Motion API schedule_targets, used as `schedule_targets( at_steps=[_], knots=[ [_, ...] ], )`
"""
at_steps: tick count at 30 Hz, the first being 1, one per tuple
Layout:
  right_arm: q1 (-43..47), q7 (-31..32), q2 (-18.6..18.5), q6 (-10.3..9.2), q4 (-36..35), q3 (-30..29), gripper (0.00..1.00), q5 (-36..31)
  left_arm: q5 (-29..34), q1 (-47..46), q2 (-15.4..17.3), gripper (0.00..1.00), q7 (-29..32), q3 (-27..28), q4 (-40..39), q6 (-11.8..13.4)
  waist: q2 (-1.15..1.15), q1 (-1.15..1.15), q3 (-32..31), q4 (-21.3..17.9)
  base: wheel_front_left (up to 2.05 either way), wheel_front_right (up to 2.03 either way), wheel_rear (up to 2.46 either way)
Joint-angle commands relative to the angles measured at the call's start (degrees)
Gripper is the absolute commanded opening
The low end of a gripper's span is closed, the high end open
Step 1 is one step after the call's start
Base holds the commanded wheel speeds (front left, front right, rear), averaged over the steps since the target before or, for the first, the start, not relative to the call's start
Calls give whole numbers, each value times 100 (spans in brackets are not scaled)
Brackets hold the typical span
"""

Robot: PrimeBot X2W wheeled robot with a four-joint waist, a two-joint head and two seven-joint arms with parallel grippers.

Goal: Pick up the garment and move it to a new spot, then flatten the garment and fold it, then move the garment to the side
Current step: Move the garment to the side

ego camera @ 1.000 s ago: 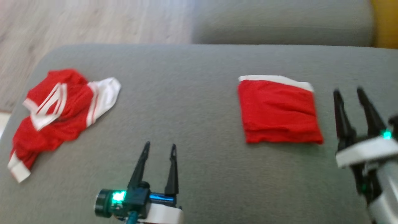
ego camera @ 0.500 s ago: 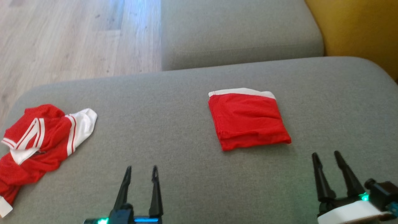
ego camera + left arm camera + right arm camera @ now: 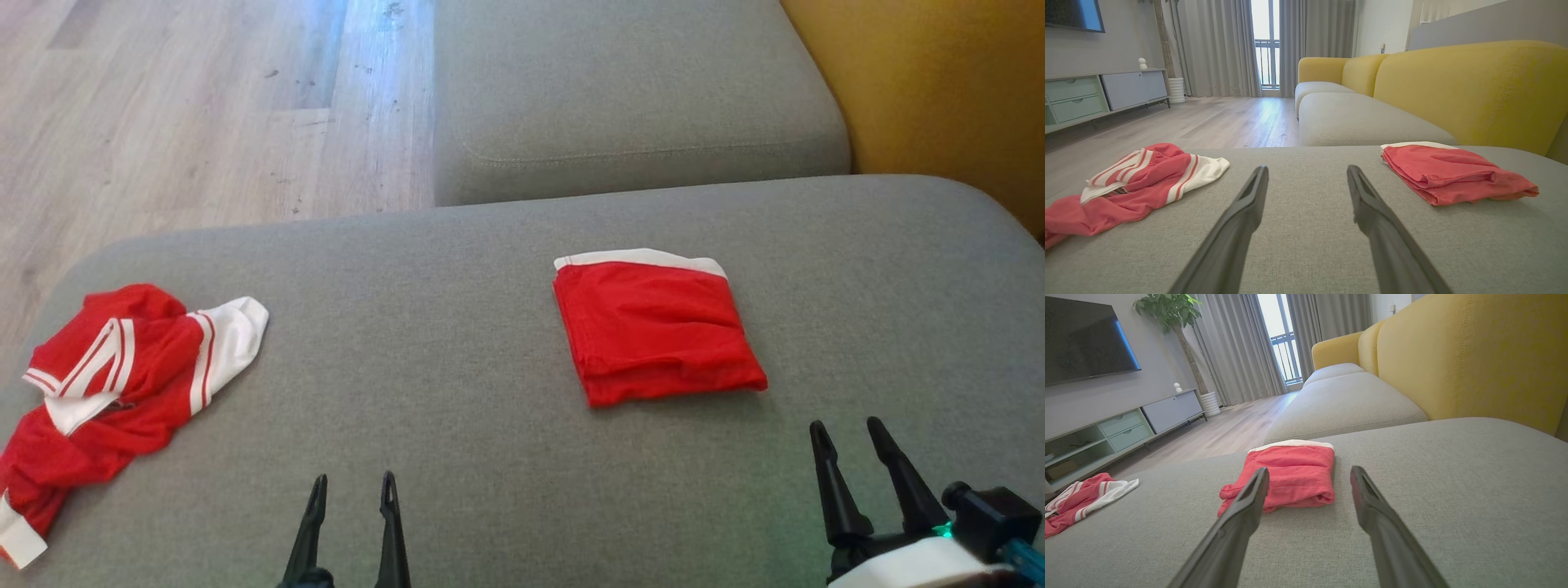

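Standing open and empty over the near edge of the grey sofa cushion (image 3: 457, 367) are the left claw (image 3: 353, 478) and the right claw (image 3: 846, 425). Beyond the right claw, apart from it, the folded red garment (image 3: 657, 331) lies flat, with a white band on its far side. The crumpled red-and-white garment (image 3: 122, 367) lies at the cushion's left edge. Behind them are a second cushion (image 3: 637, 98) and the wooden floor (image 3: 188, 106).

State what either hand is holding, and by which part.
Nothing is held: left hand and right hand are open and empty, clear of the folded garment.
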Motion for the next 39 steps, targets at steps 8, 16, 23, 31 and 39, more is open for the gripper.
schedule_targets(
  at_steps=[8, 16, 23, 31, 39],
  knots=[
    [-68, -54, -95, -5, -71, 168, 100, -38, 105, -193, -60, 100, -55, 254, -221, -31, 0, 0, -26, 46, 0, 0, 0],
    [-71, -54, -118, -5, -34, 207, 100, -20, 114, -193, -70, 100, -55, 253, -224, -26, 0, 0, -7, 52, 0, 0, 0],
    [-62, -54, -133, -5, -29, 211, 100, -30, 116, -228, -74, 100, -55, 229, -214, -34, 0, 0, 76, 91, 0, 0, 0],
    [-131, -54, -200, -5, 10, 172, 100, 13, 95, -312, -76, 100, -55, 151, -245, -18, 0, 0, 251, 192, 0, 0, 0],
    [-661, 105, -439, -5, 435, 389, 100, 481, 76, -500, -77, 100, -55, -1, -261, 13, 0, 0, 574, 361, 0, 0, 0]
  ],
)
